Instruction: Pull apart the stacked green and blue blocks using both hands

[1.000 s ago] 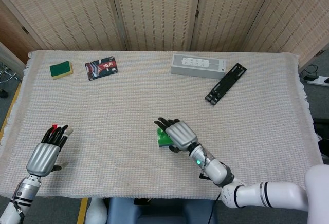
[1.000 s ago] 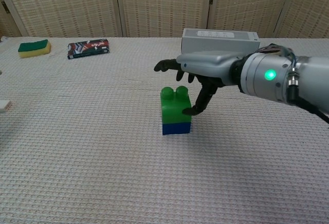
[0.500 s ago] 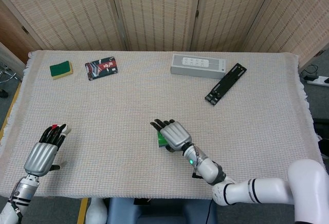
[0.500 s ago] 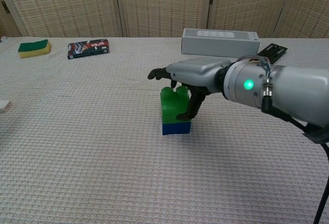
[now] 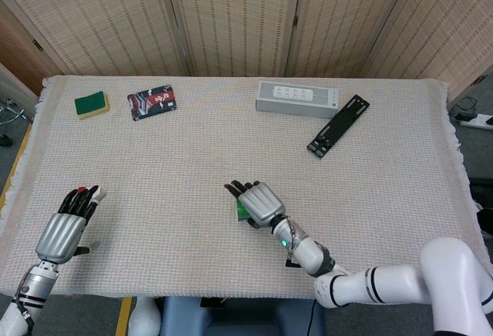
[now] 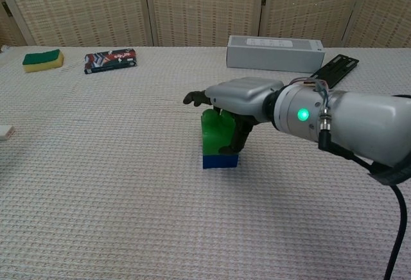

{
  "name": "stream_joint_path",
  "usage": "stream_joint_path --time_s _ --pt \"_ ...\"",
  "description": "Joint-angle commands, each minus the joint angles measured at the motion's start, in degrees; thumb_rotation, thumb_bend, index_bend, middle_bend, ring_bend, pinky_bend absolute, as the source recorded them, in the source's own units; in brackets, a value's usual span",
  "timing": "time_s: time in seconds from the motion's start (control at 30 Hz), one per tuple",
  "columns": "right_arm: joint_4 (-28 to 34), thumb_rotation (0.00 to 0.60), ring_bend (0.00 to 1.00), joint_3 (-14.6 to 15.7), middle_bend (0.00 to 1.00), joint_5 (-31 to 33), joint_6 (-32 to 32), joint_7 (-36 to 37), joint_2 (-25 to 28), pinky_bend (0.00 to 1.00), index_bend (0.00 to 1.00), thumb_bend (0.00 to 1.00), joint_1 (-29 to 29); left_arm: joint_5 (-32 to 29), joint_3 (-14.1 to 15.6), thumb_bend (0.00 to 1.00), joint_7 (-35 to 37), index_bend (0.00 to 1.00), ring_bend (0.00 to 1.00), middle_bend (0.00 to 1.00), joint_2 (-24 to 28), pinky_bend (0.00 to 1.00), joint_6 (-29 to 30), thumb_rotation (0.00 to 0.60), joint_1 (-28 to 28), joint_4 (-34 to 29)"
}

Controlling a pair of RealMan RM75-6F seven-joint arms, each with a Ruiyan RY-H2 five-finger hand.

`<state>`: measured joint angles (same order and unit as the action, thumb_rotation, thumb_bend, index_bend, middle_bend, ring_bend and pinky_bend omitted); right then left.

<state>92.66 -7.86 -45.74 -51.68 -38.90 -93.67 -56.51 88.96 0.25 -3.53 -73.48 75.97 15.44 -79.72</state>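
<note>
Along the far edge of the tabletop [image 5: 154, 197] I can see, in the upper left of the head view, a green and yellow sponge [image 5: 91, 104] and just beside it a dark red and black packet [image 5: 152, 102]. In the upper middle lies a long grey box [image 5: 297, 97] with a row of pale markings on top, and to its right a black slotted bar [image 5: 338, 126] lying at a slant. None of these is near the middle of the cloth, and nothing lies between either of my hands and the blocks.

The stack sits low and centre in the head view, mostly hidden there under my right hand [image 5: 258, 203]. The chest view shows it plainly: a green block [image 6: 217, 135] with two rounded studs on top, standing upright on a thinner blue block [image 6: 220, 160], the two flush at the sides and the blue one flat on the cloth.

My right hand reaches over the stack from the right of the chest frame, palm down over the studs. Its thumb touches the right face of the green block, while the dark fingers [image 6: 194, 97] stretch out past the top toward the left, spread and not curled around anything. My left hand [image 5: 65, 230] is at the lower left of the head view, well apart from the stack, fingers straight and close together, holding nothing. Beside its fingertips lies a small white thing [image 6: 5, 132] I cannot identify.
</note>
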Motion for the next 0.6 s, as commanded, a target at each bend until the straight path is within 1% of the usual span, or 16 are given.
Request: stream_joint_path --time_s 0.03,0.17,0.33,0.6 --pt "-0.01 0.6 0.26 0.16 0.13 0.08 -0.23 0.22 -0.2 0.34 0.05 0.35 -0.07 0.07 0.08 0.18 -0.1 0.0 0.0 0.0 -0.07 0.0 -0.17 0.6 0.09 0.04" --pt "-0.32 0.6 0.27 0.3 0.13 -0.35 -1.17 0.32 -0.74 0.35 0.05 0.35 -0.08 0.04 0.12 0.18 -0.29 0.0 0.0 0.0 -0.15 0.0 -0.3 0.6 0.15 0.04" --pt "-1.61 0.6 0.3 0.79 0.16 -0.69 -2.11 -0.13 -1.91 0.4 0.09 0.35 -0.13 0.03 0.1 0.18 -0.25 0.0 0.0 0.0 -0.06 0.0 -0.11 0.6 0.08 -0.1" --pt "-2.92 0.6 0.3 1.13 0.16 0.21 -2.0 -0.92 -3.04 0.4 0.09 0.35 -0.57 0.02 0.04 0.18 -0.06 0.0 0.0 0.0 0.1 0.0 0.24 0.6 -0.04 -0.2"
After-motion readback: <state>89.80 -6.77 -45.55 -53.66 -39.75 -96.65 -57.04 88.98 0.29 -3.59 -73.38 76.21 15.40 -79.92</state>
